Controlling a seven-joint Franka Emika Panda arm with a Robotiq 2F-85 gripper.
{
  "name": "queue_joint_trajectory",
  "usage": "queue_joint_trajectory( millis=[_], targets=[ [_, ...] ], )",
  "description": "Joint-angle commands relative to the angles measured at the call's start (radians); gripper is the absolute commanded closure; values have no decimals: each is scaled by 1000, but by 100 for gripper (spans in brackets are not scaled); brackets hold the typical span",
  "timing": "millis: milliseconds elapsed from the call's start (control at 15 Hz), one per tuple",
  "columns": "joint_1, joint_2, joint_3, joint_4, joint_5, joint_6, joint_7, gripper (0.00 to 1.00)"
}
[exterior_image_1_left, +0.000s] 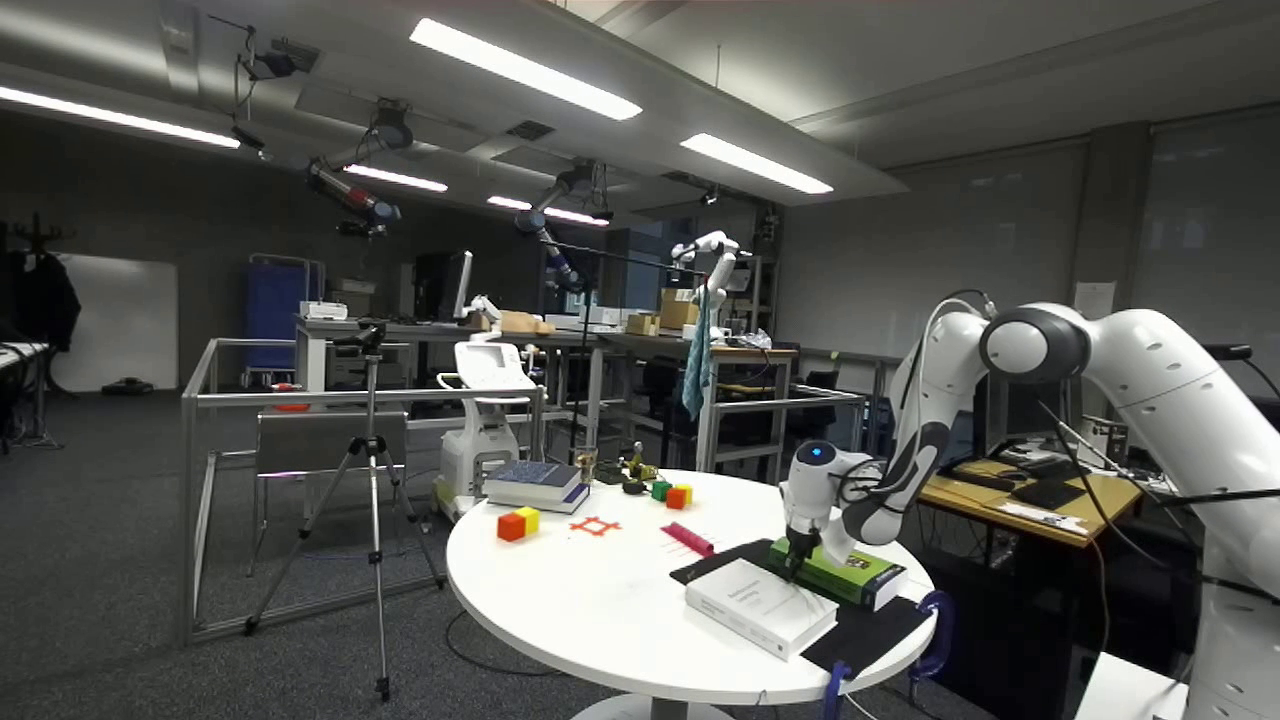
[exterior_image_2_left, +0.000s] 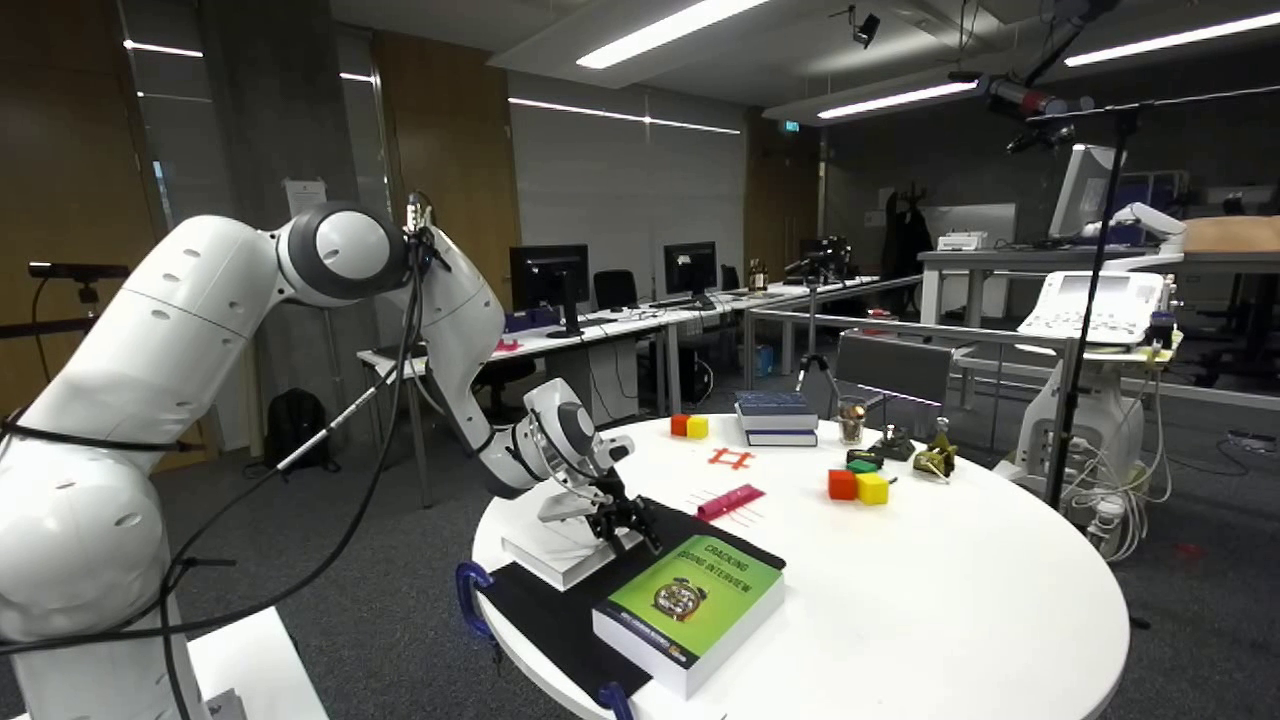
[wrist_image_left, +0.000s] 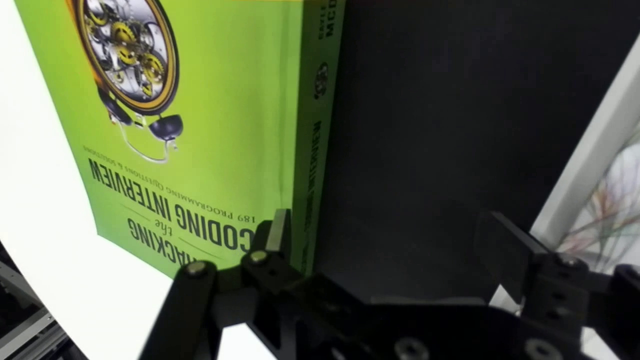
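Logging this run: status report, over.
Black two-fingered gripper open. Thick, rectangular green paperback flat alongside; contact unclear. Thick, rectangular white book close on gripper's opposite side.

One table (exterior_image_1_left: 590, 610) carries four books (exterior_image_2_left: 690, 600), five cubes (exterior_image_1_left: 511, 527) and two clamps (exterior_image_1_left: 946, 632).

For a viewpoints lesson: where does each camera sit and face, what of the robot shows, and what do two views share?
Exterior view: beside the round white table, looking over a thick white book toward a thick green book; white jointed arm at right, black claw.
Exterior view: beside the table, looking over the green book toward black rectangular monitors; arm at left, claw.
Wrist view: on the wrist, facing down at the green book; only the open claw shows.
Both exterior views share arm, claw, table, books.
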Motion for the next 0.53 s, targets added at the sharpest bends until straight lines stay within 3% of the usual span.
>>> queue_joint_trajectory(
  millis=[0, 467],
  targets=[
    [-18, 9, 29, 20, 23, 5, -34, 0],
    [-28, 15, 61, 49, 41, -4, -50, 0]
  ],
)
